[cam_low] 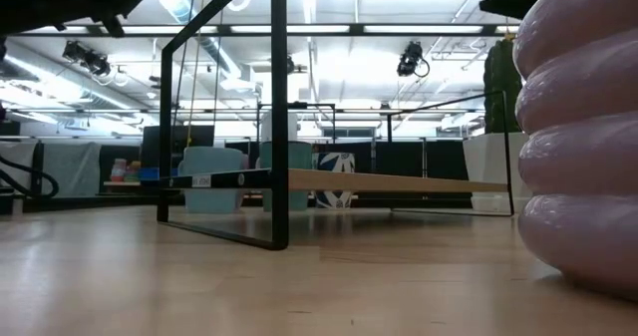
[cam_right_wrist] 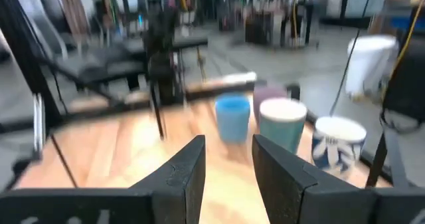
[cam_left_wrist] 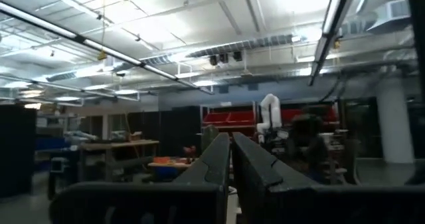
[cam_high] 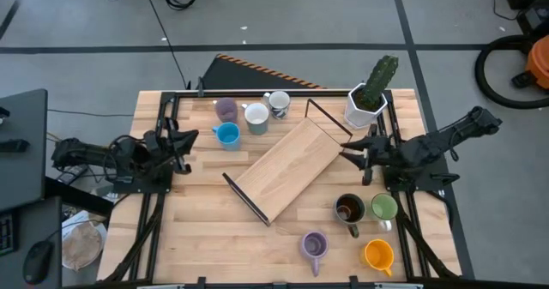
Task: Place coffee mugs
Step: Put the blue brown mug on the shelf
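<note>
the left pincer (cam_high: 190,138) is closed and empty beside the blue mug (cam_high: 227,135). the right pincer (cam_high: 347,150) stands partly open, empty, over the wooden shelf (cam_high: 287,167).

Two dark jointed arms, angular black fingers (cam_right_wrist: 279,174).

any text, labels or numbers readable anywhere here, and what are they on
No text can be read in any view.
White mug with dark print: marks on its side, too blurred to read.
Small white label on the rack's black frame: too small to read.
Dark panel with a white leaf-like sign behind the shelf: a graphic, no words legible.
</note>
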